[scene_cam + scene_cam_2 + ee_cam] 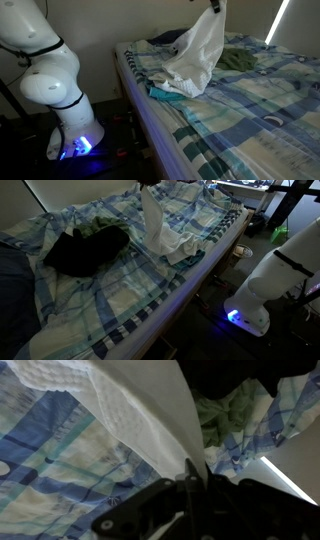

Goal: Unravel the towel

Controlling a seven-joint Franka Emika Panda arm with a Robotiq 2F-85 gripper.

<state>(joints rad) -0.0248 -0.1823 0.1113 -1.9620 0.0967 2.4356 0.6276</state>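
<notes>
A white towel (197, 58) hangs from my gripper (214, 6) above the bed, its lower end still resting on the bedspread near the bed's edge. It also shows in an exterior view (158, 230), hanging down from the gripper (146, 186) at the top. In the wrist view the towel (140, 410) runs up out of my shut jaws (188, 478), which pinch its fabric. A teal cloth (162, 95) lies under the towel's lower end.
The bed has a blue plaid bedspread (250, 100) and is seen in both exterior views. Dark and green clothes (85, 245) lie piled on it. The robot base (60, 90) stands beside the bed; its blue-lit foot (240, 317) is on the floor.
</notes>
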